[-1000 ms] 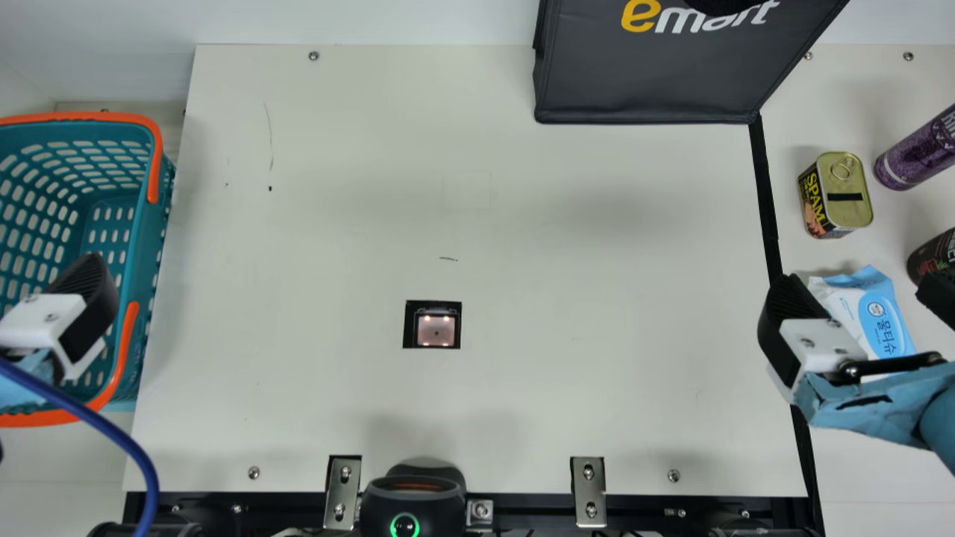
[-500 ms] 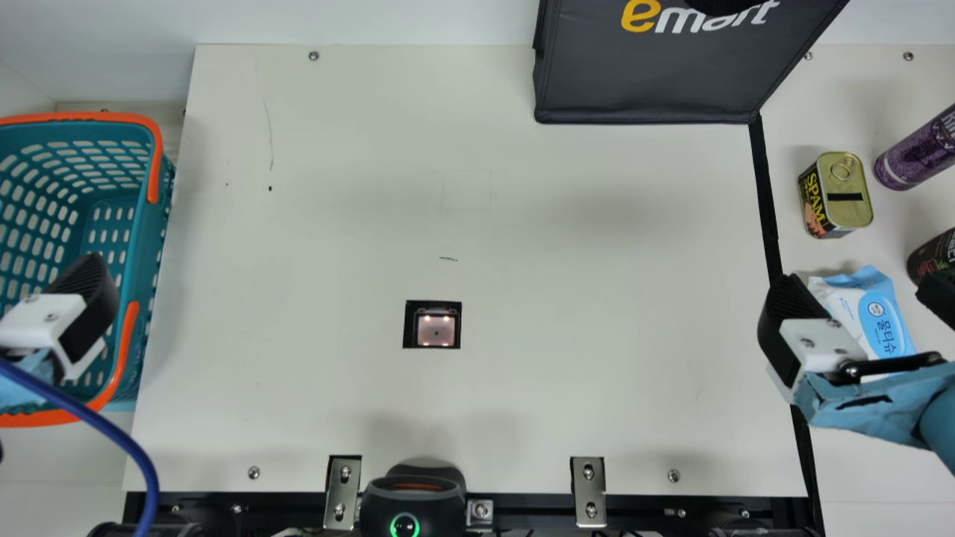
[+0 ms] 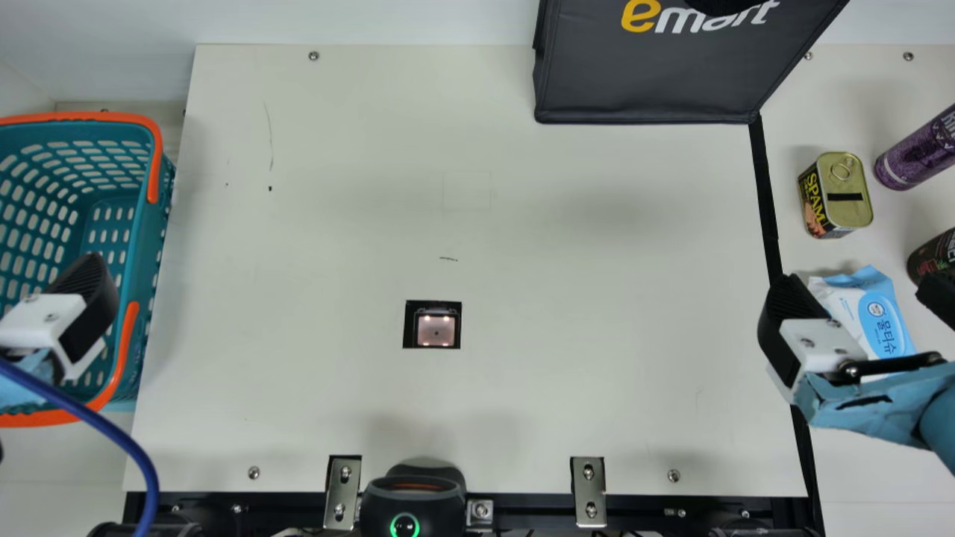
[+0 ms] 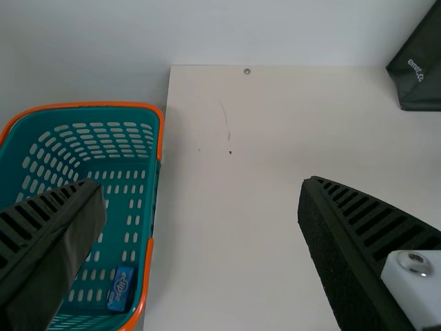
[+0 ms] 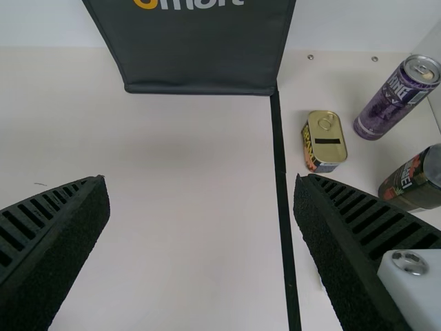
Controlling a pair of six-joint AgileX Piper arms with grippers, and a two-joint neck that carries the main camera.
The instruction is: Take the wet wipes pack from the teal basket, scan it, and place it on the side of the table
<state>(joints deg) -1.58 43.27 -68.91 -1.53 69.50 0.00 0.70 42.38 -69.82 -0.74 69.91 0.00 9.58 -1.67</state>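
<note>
The white-and-blue wet wipes pack (image 3: pixel 884 321) lies on the table's right side, partly hidden by my right gripper (image 3: pixel 864 294), which hangs above it with nothing between its fingers. In the right wrist view that gripper (image 5: pixel 201 187) is wide open over the table. My left gripper (image 3: pixel 88 287) is over the teal basket (image 3: pixel 142 246). The left wrist view has the same gripper (image 4: pixel 201 189) open and holding nothing. A scanner window (image 3: pixel 436 330) is set into the middle of the table.
A small blue pack (image 4: pixel 120 288) is inside the basket. A black bag (image 3: pixel 649 74) stands at the back. At the right are a yellow can (image 3: pixel 835 195), a purple can (image 3: pixel 919 151) and a dark can (image 3: pixel 936 257). A scanner device (image 3: pixel 412 500) sits at the front edge.
</note>
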